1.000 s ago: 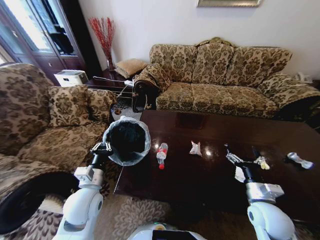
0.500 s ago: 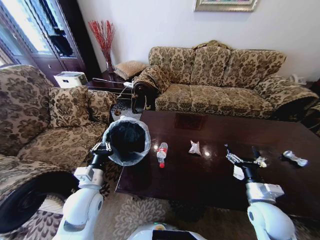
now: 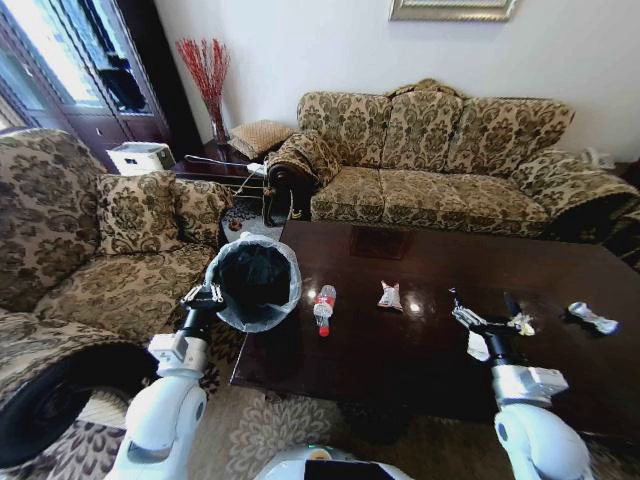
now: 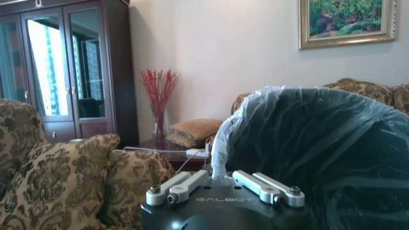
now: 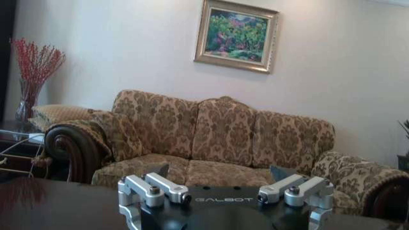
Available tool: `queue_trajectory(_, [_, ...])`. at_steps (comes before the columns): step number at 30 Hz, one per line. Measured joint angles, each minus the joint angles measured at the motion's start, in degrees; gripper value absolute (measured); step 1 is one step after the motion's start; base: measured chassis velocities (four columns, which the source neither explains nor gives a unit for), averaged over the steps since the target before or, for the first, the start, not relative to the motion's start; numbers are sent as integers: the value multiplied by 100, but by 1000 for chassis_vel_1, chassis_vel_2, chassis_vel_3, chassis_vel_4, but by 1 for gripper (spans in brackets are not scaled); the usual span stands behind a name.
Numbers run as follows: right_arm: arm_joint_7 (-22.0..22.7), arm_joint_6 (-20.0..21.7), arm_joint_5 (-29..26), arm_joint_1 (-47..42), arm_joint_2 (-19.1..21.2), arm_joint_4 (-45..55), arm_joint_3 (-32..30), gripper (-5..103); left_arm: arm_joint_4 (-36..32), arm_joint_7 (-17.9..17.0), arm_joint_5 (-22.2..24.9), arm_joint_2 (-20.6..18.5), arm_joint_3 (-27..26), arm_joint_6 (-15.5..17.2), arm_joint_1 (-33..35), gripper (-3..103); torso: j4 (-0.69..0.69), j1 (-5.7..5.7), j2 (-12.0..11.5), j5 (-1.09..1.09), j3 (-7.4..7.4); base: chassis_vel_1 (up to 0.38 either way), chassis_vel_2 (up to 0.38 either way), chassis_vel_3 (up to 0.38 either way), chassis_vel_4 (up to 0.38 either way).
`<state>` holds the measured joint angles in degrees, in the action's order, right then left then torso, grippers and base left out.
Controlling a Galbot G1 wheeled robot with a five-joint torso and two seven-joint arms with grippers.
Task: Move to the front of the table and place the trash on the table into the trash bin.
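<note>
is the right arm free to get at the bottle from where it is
Probably not easily: the right gripper hangs open over the table's right half, while the bottle lies toward the left edge by the bin. Nothing blocks the way.

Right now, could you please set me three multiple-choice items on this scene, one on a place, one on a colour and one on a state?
1. Where is the trash bin?
A. At the table's left end, on the left gripper
B. On the sofa
C. In the middle of the table

2. What colour is the cap of the bottle?
A. Blue
B. Red
C. Green

3. How is the right gripper?
A. Shut on the bottle
B. Shut on a wrapper
C. Open, holding nothing

Answers: 1 A, the bin sits at the tip of the left arm beside the table's left edge. 2 B, the cap end shows red. 3 C, the right wrist view shows its fingers spread apart with nothing between them.
</note>
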<state>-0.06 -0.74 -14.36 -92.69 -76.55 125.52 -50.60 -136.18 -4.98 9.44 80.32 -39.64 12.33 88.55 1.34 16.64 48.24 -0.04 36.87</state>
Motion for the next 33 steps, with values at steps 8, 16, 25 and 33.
queue_trajectory(8, [0,0,0,0,0,0,0,100,0,0,0,0,0,1,0,2,0,0,0,0,0,0,0,0,0])
queue_trajectory(16, [0,0,0,0,0,0,0,100,0,0,0,0,0,1,0,2,0,0,0,-1,0,0,0,0,0])
queue_trajectory(25, [0,0,0,0,0,0,0,100,0,0,0,0,0,1,0,2,0,0,0,-1,0,3,5,3,6])
queue_trajectory(33, [0,0,0,-1,0,0,0,100,0,0,0,0,0,2,0,2,-2,0,0,-1,0,12,17,16,19])
